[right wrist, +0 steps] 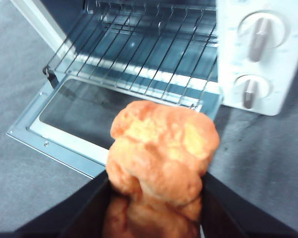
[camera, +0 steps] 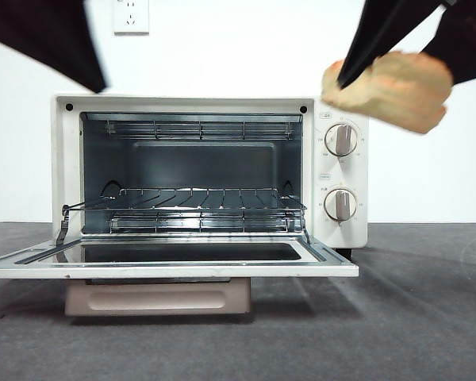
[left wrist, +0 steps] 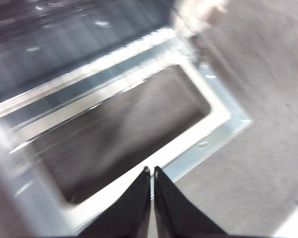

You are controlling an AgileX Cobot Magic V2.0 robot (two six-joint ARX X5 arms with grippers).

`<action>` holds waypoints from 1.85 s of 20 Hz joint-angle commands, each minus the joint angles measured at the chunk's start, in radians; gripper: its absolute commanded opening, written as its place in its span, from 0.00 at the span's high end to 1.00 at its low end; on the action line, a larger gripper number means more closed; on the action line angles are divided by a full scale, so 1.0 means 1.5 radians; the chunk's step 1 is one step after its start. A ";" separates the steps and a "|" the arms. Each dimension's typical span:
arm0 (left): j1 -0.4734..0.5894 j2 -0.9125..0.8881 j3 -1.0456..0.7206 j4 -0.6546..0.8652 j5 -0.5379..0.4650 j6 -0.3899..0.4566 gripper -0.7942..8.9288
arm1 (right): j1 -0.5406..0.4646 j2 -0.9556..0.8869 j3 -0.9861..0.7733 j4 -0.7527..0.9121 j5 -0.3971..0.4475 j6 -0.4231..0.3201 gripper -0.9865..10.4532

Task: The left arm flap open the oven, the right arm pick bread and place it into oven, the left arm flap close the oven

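Observation:
The cream-white oven [camera: 333,171] stands open, its glass door [camera: 170,258] flapped down flat and the wire rack [camera: 198,208] bare inside. My right gripper [camera: 357,67] is shut on the golden-orange bread [camera: 393,87] and holds it in the air at the upper right, above and to the right of the knobs. In the right wrist view the bread [right wrist: 161,153] fills the space between the jaws, above the door's right corner [right wrist: 198,106]. My left gripper [left wrist: 152,171] is shut and empty, hovering above the open door [left wrist: 124,129]; it shows as a dark shape [camera: 59,40] at the top left.
Two round knobs [camera: 342,139] sit on the oven's right panel. The beige handle [camera: 157,298] hangs under the door. Grey table [camera: 412,317] lies right of the oven. A wall socket [camera: 131,14] is behind.

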State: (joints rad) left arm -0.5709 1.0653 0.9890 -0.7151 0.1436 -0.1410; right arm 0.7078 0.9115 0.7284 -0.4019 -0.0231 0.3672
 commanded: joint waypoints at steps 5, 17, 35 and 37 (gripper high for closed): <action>0.083 -0.169 -0.126 -0.020 0.016 -0.006 0.90 | 0.007 0.143 0.072 0.049 -0.024 0.010 0.71; 0.097 -0.284 -0.163 -0.067 0.017 -0.006 0.90 | 0.033 0.470 0.306 0.090 0.015 0.048 0.71; 0.097 -0.284 -0.163 -0.067 0.017 -0.002 0.90 | 0.033 0.551 0.316 0.193 0.138 0.105 0.59; 0.097 -0.284 -0.163 -0.067 0.017 -0.001 0.90 | 0.033 0.551 0.316 0.192 0.137 0.105 0.58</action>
State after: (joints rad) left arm -0.4213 0.6380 0.7399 -0.8211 0.1631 -0.1474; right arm 0.7471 1.7161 1.1793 -0.1219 0.1791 0.5140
